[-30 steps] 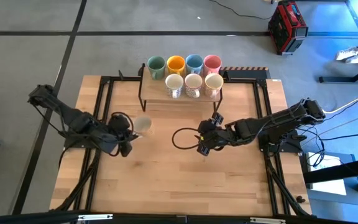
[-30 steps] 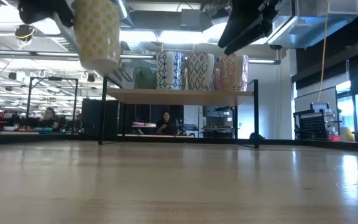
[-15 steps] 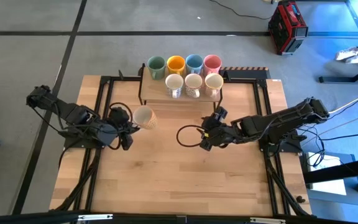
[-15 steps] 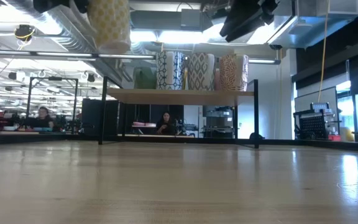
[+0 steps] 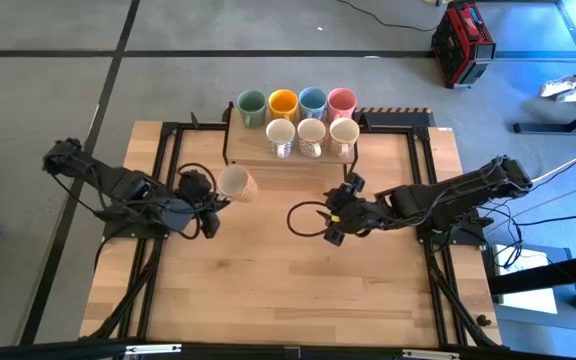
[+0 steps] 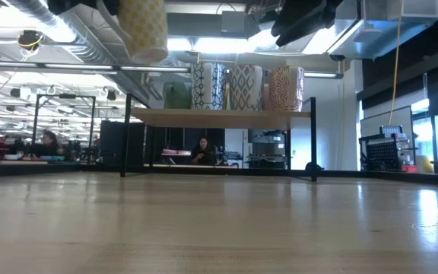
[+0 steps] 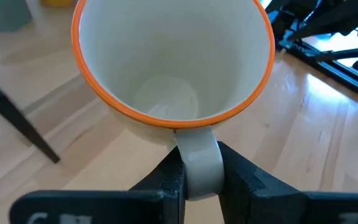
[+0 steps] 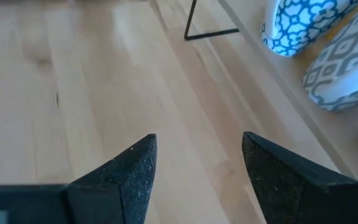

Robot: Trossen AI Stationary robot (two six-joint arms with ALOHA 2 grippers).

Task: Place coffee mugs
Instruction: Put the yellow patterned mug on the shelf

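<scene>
My left gripper (image 5: 211, 203) holds a cream mug with a yellow pattern and an orange rim (image 5: 236, 184) high above the table's left middle. In the low view this mug (image 6: 144, 30) hangs well above the wood. At the back centre a wooden shelf (image 5: 253, 153) on black legs carries green, orange, blue and pink mugs (image 5: 297, 103) in its far row. Three patterned cream mugs (image 5: 311, 136) stand in front of them. My right gripper (image 5: 333, 224) hovers open over the table's right middle, with nothing between its fingers (image 8: 132, 165). My left gripper pinches the mug's handle (image 7: 197, 167) between its two fingers, one on each side of the loop. The fingers come from the table's left, slanting down. The mug is lifted clear and tilted, its open mouth turned toward the wrist camera.
Black frame rails (image 5: 168, 150) run along the table's left and right sides. A black cable loop (image 5: 304, 220) hangs by my right gripper. The shelf's front left corner (image 5: 243, 160) is bare. A red box (image 5: 461, 40) stands on the floor beyond the table.
My left gripper has gone up and a little toward the shelf with the cream mug, which has stayed in the hold and tipped somewhat. My right gripper has risen slightly and stayed open.
</scene>
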